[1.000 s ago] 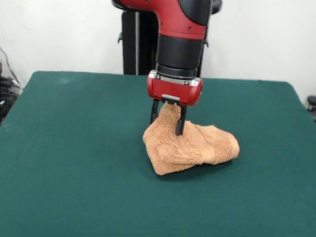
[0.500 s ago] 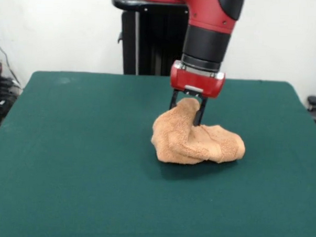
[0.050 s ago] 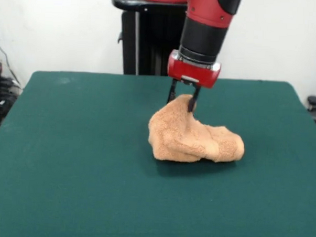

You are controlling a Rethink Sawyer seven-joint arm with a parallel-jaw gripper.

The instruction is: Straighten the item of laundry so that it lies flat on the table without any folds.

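Green felt covers the table [image 3: 66, 172], white wall behind it. Black fingers [image 3: 190, 103] of the gripper [image 3: 180, 102] are pinched on a peak of the towel [image 3: 191, 138], one finger on each side of the raised cloth. From that pinch the towel hangs down in a tent and spreads into a crumpled mound on the tabletop, bulkier toward the left edge, folds overlapping. It lies near the tabletop's middle, somewhat toward the far edge, well clear of every corner. Above the fingers sits the red gripper housing, then the black and red arm [image 3: 204, 31], slightly tilted. Black pedestal [image 3: 145, 39] stands past the far edge.
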